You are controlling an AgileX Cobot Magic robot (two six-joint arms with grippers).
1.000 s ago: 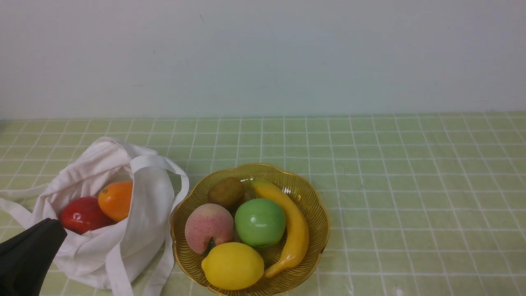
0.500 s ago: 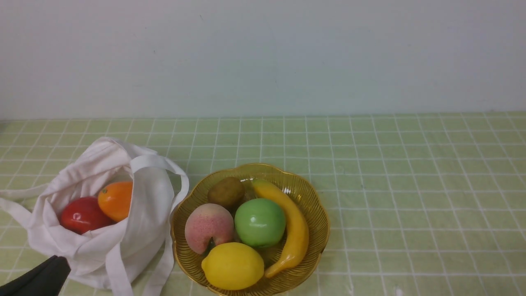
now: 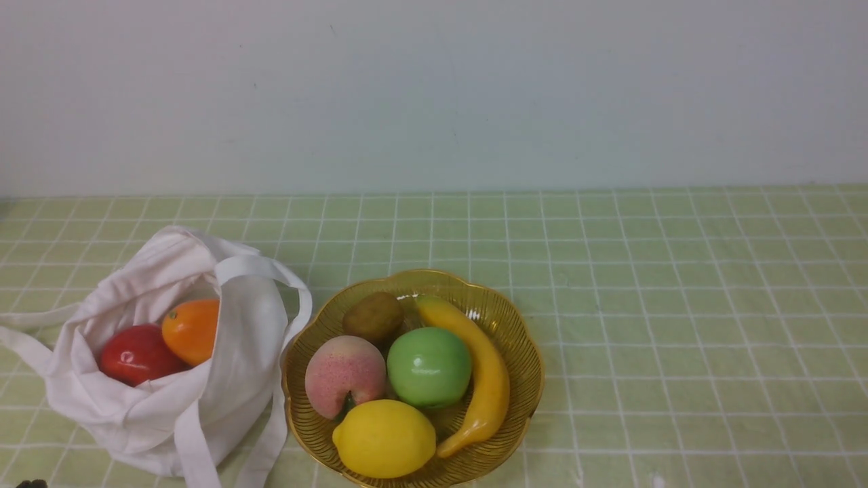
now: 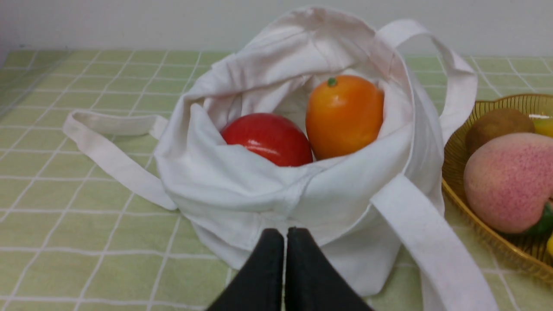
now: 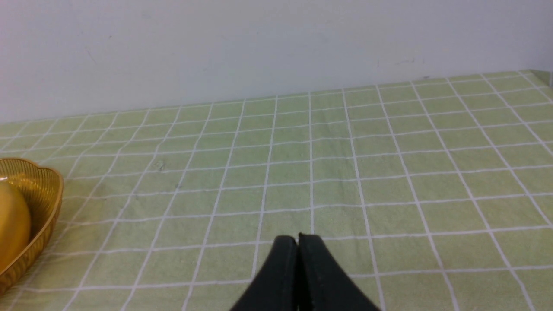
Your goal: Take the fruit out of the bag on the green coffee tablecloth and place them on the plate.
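Two fruits left in bag (image 3: 251, 366), left side of front frame: apple (image 3: 139, 355), orange (image 3: 192, 331). You're between picks; left tool (image 4: 285, 235) closed, empty. Right tool (image 5: 299, 239) closed too. Next, open left above orange.

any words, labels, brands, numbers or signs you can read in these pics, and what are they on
None: no readable text shows in any view.
The bag, the dish and the tablecloth show no lettering, number or sign.
The red apple and the orange citrus carry no visible sticker or brand.
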